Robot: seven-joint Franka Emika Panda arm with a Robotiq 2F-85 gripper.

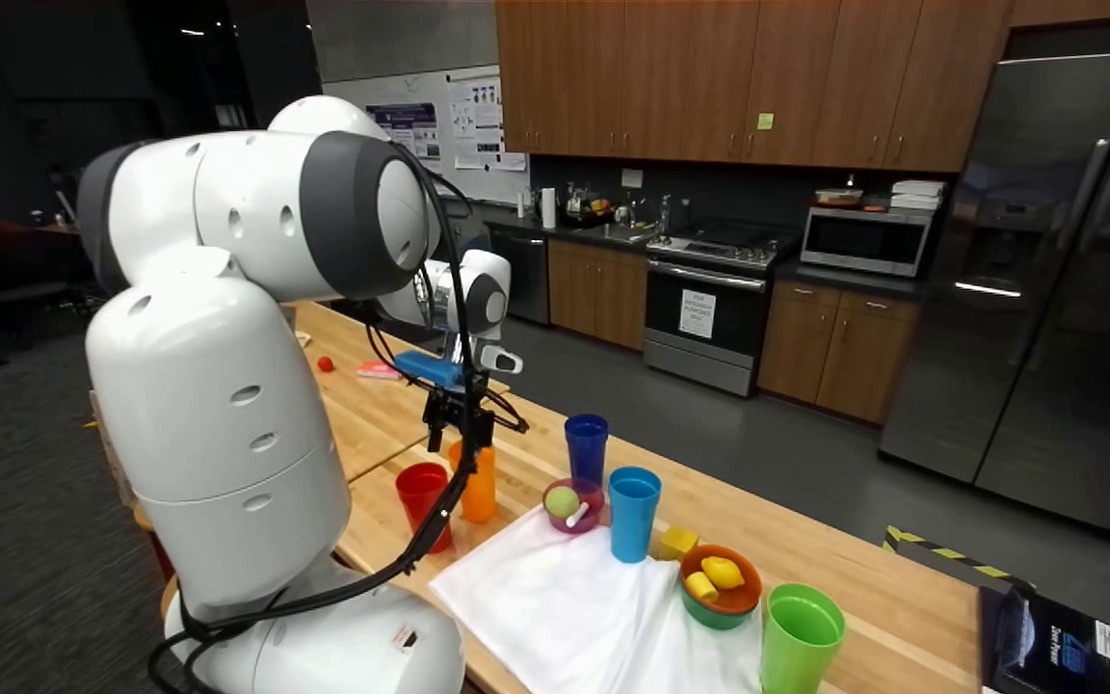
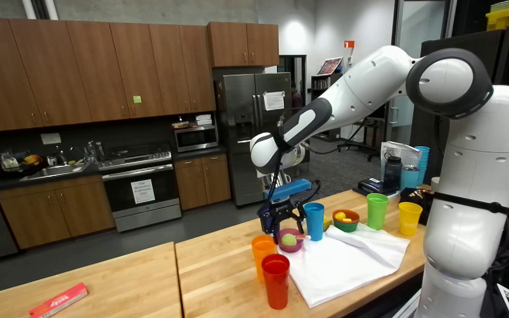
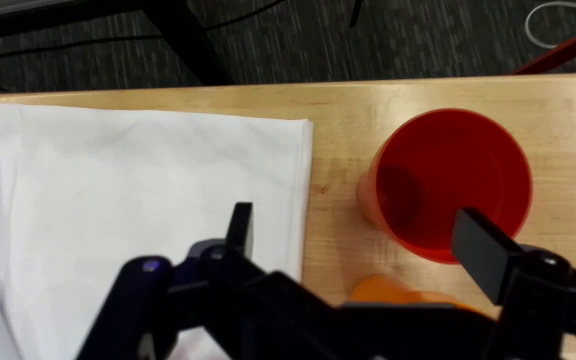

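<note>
My gripper is open and holds nothing, with its two fingers wide apart in the wrist view (image 3: 353, 220). It hangs above the orange cup (image 1: 480, 487) in an exterior view (image 1: 459, 439). The orange cup also shows partly behind the gripper in the wrist view (image 3: 383, 290). A red cup (image 3: 448, 185) stands upright beside it; the right finger overlaps its rim in the wrist view. A purple bowl (image 2: 296, 248) with a green ball (image 2: 288, 239) and a small white-ended object sits nearby. A white cloth (image 3: 133, 200) lies spread on the table beside the cups.
A dark blue cup (image 1: 587, 448) and a light blue cup (image 1: 634, 516) stand past the bowl. Stacked bowls (image 2: 346, 226) hold yellow items, near a yellow block (image 1: 678, 542). A green cup (image 2: 377, 212) and a yellow cup (image 2: 409, 218) stand farther along. A pink box (image 2: 60, 301) lies on the adjoining table.
</note>
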